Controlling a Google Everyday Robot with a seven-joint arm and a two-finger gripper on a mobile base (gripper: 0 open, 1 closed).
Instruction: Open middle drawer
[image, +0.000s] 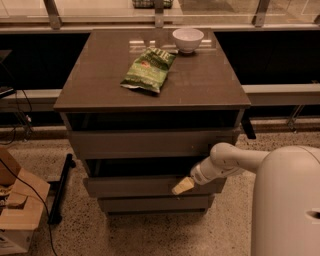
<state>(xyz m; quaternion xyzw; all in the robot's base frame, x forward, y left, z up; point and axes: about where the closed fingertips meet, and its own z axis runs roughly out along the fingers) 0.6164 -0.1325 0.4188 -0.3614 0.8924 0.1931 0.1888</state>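
The middle drawer (135, 186) is a flat grey-brown front in a three-drawer cabinet, set between a taller front (145, 143) above and a slim one (150, 203) below. It stands out a little, with a dark gap above its top edge. My gripper (182, 185) is at the right part of this front, its pale tip in front of the drawer's face. My white arm (227, 162) reaches in from the right.
A green chip bag (149, 70) and a white bowl (188, 39) sit on the cabinet top (200, 85). A cardboard box (17, 210), cables and a black stand (60, 192) are on the floor at left. My white body (287, 200) fills the lower right.
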